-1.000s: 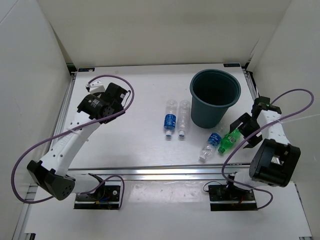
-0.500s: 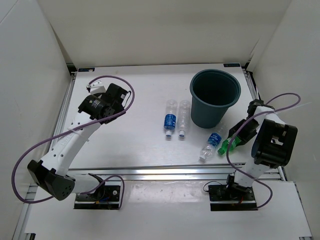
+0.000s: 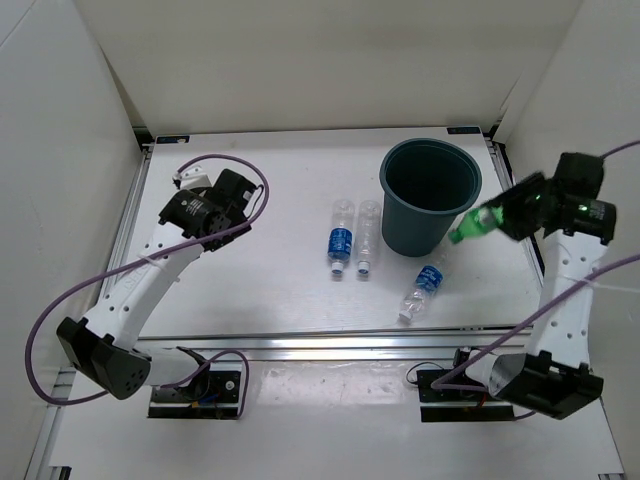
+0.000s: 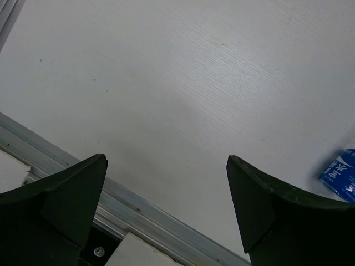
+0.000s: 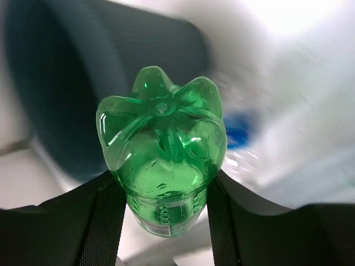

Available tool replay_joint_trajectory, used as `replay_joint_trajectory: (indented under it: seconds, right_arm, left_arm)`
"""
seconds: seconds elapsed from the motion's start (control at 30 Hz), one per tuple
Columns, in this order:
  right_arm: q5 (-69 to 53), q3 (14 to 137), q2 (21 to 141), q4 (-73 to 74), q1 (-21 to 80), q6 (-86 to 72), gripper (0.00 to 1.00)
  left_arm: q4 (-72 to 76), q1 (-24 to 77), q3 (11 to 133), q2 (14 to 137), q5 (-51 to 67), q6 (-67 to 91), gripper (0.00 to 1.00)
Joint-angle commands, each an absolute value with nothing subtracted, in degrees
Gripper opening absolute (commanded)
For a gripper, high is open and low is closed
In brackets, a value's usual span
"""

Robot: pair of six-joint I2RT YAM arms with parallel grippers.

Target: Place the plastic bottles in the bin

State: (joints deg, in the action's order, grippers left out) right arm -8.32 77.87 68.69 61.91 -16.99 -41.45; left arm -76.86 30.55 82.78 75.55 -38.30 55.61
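Note:
My right gripper [image 3: 497, 217] is shut on the green bottle [image 3: 471, 226], held in the air just right of the bin [image 3: 430, 190]. In the right wrist view the green bottle [image 5: 162, 147] sits clamped between both fingers, base facing the camera, with the dark bin [image 5: 61, 105] blurred behind it. Two clear bottles [image 3: 341, 236] [image 3: 367, 236] lie side by side left of the bin. A third clear bottle with a blue label [image 3: 421, 291] lies below the bin. My left gripper [image 3: 190, 178] is open over bare table at the far left, nothing between its fingers [image 4: 72, 191].
A blue label edge [image 4: 341, 174] shows at the right of the left wrist view. An aluminium rail [image 3: 330, 342] runs along the table's near edge. White walls enclose the table on three sides.
My right gripper shut on the green bottle, lifted it off the table and swung up toward the bin's right rim. The left arm barely shifted.

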Motion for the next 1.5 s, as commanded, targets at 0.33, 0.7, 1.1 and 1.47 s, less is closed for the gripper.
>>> replay_joint_trajectory:
  seconds: [0.33, 0.7, 1.1, 1.47]
  right_arm:
    - [-9.14, 127.60, 100.01, 66.70, -5.54, -42.27, 0.75]
    - [-12.14, 106.44, 81.21, 58.96, -16.52, -44.47, 0.99]
    - [-10.54, 72.21, 69.17, 60.03, -15.38, -45.52, 0.99]
    - [-10.20, 58.10, 81.55, 43.51, -9.15, -43.07, 0.99]
  left_arm:
    - [-71.98, 29.18, 84.88, 76.81, -30.76, 53.18, 1.00]
    - [-73.04, 29.18, 82.71, 74.19, -34.45, 54.39, 1.00]
    - [-70.56, 29.18, 71.10, 66.18, -34.45, 56.87, 1.00]
    - [-71.99, 29.18, 73.56, 67.51, -30.85, 53.44, 1.00]
